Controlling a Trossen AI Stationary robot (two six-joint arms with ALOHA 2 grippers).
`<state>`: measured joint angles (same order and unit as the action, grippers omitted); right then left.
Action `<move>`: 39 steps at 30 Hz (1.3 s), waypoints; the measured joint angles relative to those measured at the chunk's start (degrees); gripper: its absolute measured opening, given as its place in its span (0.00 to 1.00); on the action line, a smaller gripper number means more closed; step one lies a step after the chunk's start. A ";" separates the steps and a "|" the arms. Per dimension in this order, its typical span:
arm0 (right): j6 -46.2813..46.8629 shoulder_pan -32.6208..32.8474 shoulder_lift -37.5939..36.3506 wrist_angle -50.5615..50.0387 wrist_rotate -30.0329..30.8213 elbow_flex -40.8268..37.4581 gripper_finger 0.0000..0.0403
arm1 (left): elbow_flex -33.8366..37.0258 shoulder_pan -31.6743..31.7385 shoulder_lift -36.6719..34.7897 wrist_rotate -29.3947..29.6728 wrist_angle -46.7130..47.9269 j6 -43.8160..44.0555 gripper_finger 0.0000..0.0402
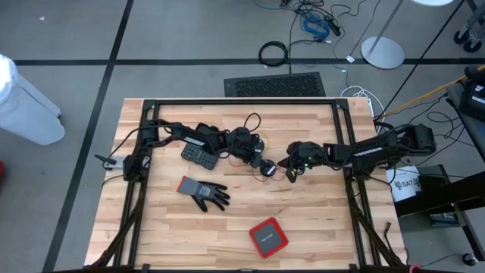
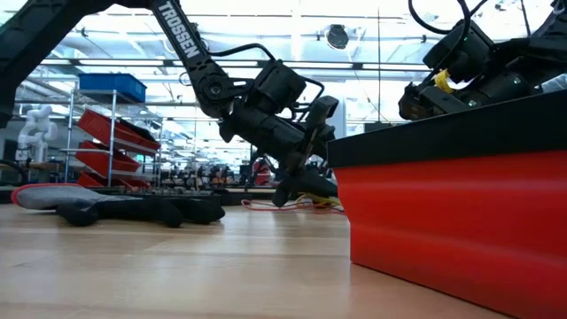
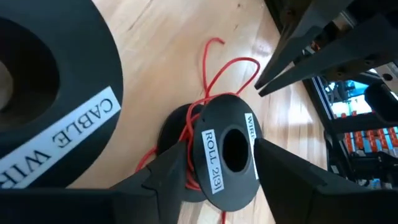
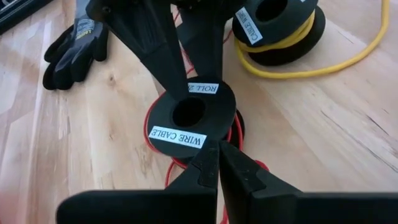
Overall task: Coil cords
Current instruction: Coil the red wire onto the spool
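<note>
two grippers meet at a red wire spool mid-table

high view: a pale wooden table [image 1: 303, 227] inside a black frame, on a grey floor crossed by dark lines. the left gripper [image 1: 258, 155] and the right gripper [image 1: 292, 163] converge a little behind the table's centre, where a small black spool [image 1: 268, 168] sits with red wire [image 1: 290, 177] trailing beside it. a grey glove [image 1: 203, 192] lies toward the left edge, a red box [image 1: 268, 236] near the front edge, a dark keypad [image 1: 199, 155] under the left arm. cables litter the floor beyond the far edge.

low view: the red box fills the right foreground; the glove lies at left. behind the table, a workshop with shelves of red bins [image 2: 111, 133] and ceiling lights.

left wrist view: the left fingers [image 3: 168, 177] stand apart on either side of the spool [image 3: 227, 158] labelled "roll 2"; whether they press it i cannot tell. red wire [image 3: 211, 74] loops out across the wood.

right wrist view: the right fingers [image 4: 205, 171] are closed together at the spool's edge [image 4: 186, 118], just above the red wire [image 4: 233, 134]; i cannot tell if they pinch it. a second spool with yellow wire [image 4: 292, 46] rests beyond, the yellow strand running across the boards.
</note>
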<state>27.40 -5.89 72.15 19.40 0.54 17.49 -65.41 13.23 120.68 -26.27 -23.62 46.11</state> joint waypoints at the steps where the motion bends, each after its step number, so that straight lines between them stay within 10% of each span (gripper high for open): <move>1: 0.02 0.00 0.28 0.29 0.00 0.01 0.00 | 0.00 -0.11 0.00 -0.10 -0.04 -0.02 0.45; 18: 0.11 0.04 4.11 5.75 0.83 -0.01 0.00 | -0.86 -1.85 0.00 -1.26 -1.35 -9.20 0.03; 39: -9.09 -0.02 -23.67 -4.64 2.80 -0.01 0.25 | -1.68 -6.37 -9.50 11.59 10.08 -48.20 0.00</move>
<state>18.31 -5.91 48.48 14.76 3.33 17.47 -67.09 6.86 111.19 -14.68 -13.53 -2.10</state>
